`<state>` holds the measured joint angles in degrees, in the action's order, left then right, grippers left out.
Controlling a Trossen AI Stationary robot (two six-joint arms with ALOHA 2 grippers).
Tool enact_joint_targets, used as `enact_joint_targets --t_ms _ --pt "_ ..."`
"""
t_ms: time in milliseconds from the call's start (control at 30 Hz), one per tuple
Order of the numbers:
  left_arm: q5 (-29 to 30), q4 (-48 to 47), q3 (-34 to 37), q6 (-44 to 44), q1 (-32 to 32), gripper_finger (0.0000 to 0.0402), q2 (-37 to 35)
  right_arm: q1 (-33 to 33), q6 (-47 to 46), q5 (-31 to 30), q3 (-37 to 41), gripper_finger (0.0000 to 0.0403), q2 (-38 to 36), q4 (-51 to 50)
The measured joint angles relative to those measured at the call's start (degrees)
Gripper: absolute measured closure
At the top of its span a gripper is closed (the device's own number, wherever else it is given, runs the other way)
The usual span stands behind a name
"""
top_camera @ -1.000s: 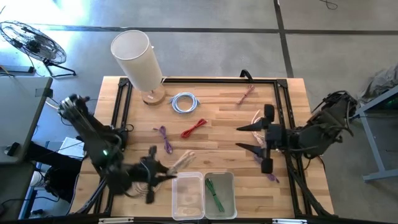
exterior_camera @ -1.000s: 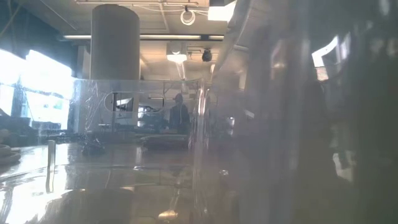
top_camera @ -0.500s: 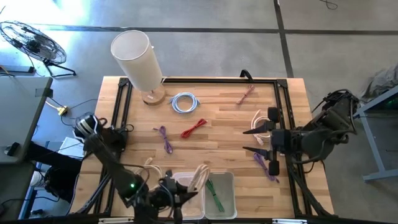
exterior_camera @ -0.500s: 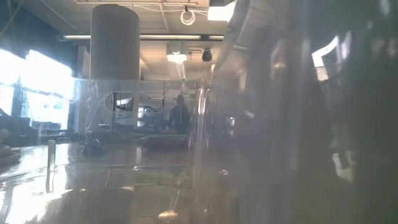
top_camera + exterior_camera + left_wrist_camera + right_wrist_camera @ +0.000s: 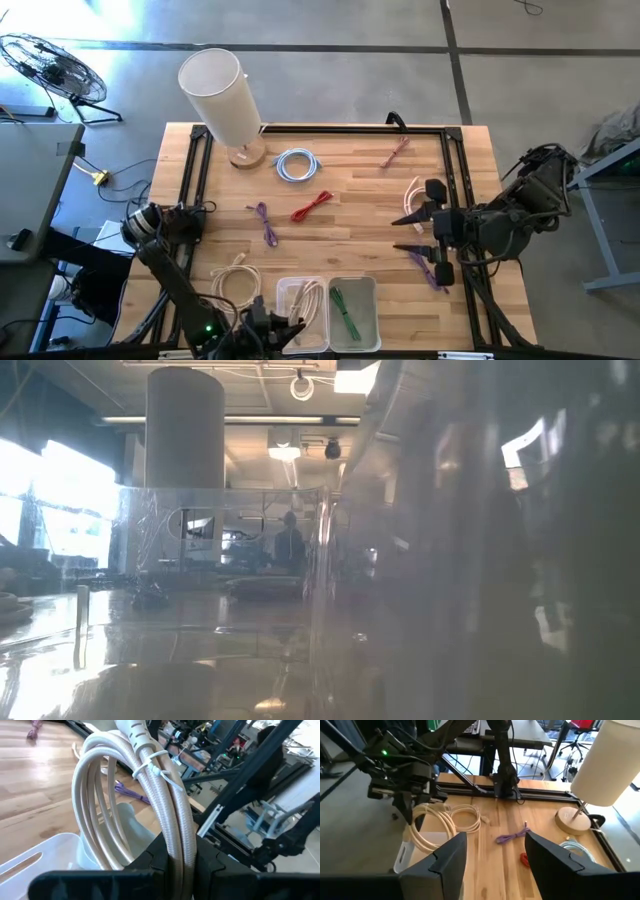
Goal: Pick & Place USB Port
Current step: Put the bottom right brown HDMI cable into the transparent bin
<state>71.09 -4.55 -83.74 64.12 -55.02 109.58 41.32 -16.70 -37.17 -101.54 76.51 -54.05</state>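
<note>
A cream coiled cable (image 5: 308, 298), tied with a zip tie (image 5: 159, 767), is in my left gripper (image 5: 280, 326) over the left clear bin (image 5: 284, 338) at the table's near edge. My left gripper (image 5: 175, 862) is shut on it. A second cream cable (image 5: 235, 280) lies flat on the wood left of the bin. The right clear bin (image 5: 368, 330) holds a green cable (image 5: 345, 312). My right gripper (image 5: 415, 231) is open and hovers at the table's right side, between a white cable (image 5: 412, 196) and a purple cable (image 5: 430, 270). My left gripper pinches the cream coil between its two fingers on the bundled strands (image 5: 181, 832) just below the zip tie, with the fingers across the strands. The coil (image 5: 429, 831) stands out beyond the fingers over the left bin; I cannot tell whether its far loop touches the bin.
A white lamp (image 5: 222, 95) stands at the far left corner. A light blue coil (image 5: 296, 164), a red cable (image 5: 312, 206), a purple cable (image 5: 264, 222) and a pink cable (image 5: 396, 152) lie on the wood. A black frame (image 5: 452, 160) borders the table.
My left gripper has carried the cream coil from the table's near left part toward the near edge and to the right, ending over the left bin. The second cream cable, which the arm had covered, now shows. My right gripper has drifted slightly toward the near edge.
</note>
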Motion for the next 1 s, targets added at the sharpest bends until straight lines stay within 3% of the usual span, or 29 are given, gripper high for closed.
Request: enact_joint_targets --t_ms 200,567,1000 --pt "-0.26 -1.56 0.00 1.89 -0.12 0.0364 2.33 1.18 -1.27 0.03 0.02 0.0210 0.00 0.45" --pt "-3.16 -10.59 0.07 19.89 0.33 0.0364 5.82 4.90 -1.84 -0.12 0.02 0.0210 0.00 1.65" --pt "-8.62 -11.48 0.09 24.99 0.22 0.0364 5.86 7.23 -3.87 -3.03 0.02 0.0210 0.00 1.10"
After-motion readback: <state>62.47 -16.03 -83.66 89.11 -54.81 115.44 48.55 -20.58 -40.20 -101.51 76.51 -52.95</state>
